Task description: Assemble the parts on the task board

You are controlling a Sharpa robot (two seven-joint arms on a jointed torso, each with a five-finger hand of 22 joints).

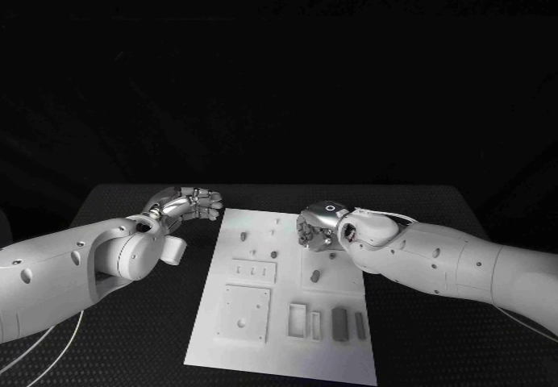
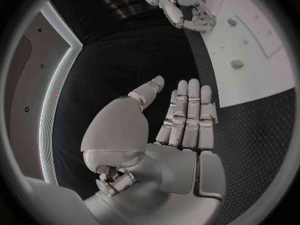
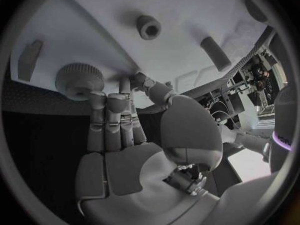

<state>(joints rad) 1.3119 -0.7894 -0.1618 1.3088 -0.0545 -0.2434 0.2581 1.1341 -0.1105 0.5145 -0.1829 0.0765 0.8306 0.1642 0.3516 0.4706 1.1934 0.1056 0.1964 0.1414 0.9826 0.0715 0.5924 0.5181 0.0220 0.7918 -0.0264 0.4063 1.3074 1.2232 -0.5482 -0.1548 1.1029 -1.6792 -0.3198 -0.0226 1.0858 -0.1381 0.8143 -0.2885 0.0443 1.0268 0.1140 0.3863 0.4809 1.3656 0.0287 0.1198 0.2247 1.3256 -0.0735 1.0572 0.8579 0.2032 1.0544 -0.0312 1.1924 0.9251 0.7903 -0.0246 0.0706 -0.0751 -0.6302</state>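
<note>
Left arm [image 1: 81, 270] reaching in low across the table, left hand [image 1: 186, 204] held out past the wrist, palm open, fingers [image 2: 187, 115] straight and side by side, thumb apart, nothing held. Right arm [image 1: 453, 262] stretched inward, wrist bent down, right hand [image 1: 316, 227] turned palm-down, fingers [image 3: 112, 120] extended close together, thumb tip against the fingertips, a small part pinched between them.

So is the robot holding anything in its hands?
Yes. The left hand is flat and empty off the task board. The right hand holds a small part between thumb and fingertips.
</note>
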